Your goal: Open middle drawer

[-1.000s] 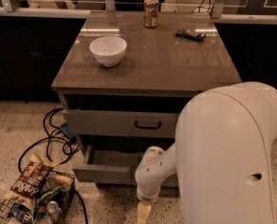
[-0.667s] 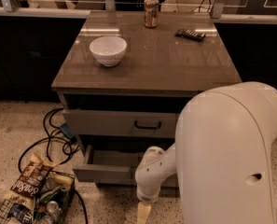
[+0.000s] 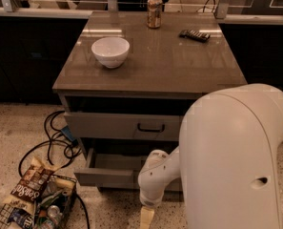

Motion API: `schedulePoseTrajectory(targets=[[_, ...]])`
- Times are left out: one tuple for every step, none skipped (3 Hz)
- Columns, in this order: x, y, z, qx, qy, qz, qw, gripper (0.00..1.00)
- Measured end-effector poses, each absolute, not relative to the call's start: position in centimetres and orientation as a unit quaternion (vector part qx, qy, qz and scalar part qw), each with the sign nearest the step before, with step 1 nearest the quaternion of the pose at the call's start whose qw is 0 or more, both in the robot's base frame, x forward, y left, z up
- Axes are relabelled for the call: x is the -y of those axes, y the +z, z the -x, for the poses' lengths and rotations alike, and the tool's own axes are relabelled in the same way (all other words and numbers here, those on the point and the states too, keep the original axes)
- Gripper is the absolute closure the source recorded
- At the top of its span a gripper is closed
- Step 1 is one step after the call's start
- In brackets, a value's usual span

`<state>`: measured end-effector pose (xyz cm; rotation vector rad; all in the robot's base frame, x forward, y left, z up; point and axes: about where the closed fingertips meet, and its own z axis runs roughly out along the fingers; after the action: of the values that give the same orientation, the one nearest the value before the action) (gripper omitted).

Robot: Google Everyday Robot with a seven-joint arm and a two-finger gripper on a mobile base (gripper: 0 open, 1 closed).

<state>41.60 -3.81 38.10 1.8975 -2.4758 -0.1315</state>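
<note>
1. Camera view: a grey cabinet (image 3: 155,70) fills the middle, and the robot's big white arm housing (image 3: 231,161) blocks the 4 o'clock part of the frame.
2. The middle drawer (image 3: 107,175) sits at about 7 o'clock from the centre. It is pulled out past the upper drawer front (image 3: 117,126), and a strip of its plain tray shows behind its front panel. Its right end is hidden behind the arm.
3. The gripper (image 3: 146,218) hangs at 6 o'clock, below the white wrist joint (image 3: 153,180), just in front of the middle drawer's front and cut off by the bottom edge. Whether it is open or closed cannot be told.
4. On the cabinet top, a white bowl (image 3: 110,50) stands at 11 o'clock, a drink can (image 3: 154,11) at 12 o'clock near the back edge, and a dark remote (image 3: 194,35) at 1 o'clock.
5. On the floor, black cables (image 3: 55,137) lie at 9 o'clock beside the cabinet, and a wire basket (image 3: 31,206) of snack packets sits at 8 o'clock.
</note>
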Motion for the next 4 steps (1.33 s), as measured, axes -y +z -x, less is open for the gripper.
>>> schedulePoseTrajectory(targets=[[3.82,38.10,-41.59,0.793,-0.042,-0.608,0.010,0.00],[3.82,38.09,-41.59,0.793,-0.042,-0.608,0.010,0.13],[3.82,38.09,-41.59,0.793,-0.042,-0.608,0.010,0.32],[3.82,38.19,-41.58,0.793,-0.042,-0.608,0.010,0.56]])
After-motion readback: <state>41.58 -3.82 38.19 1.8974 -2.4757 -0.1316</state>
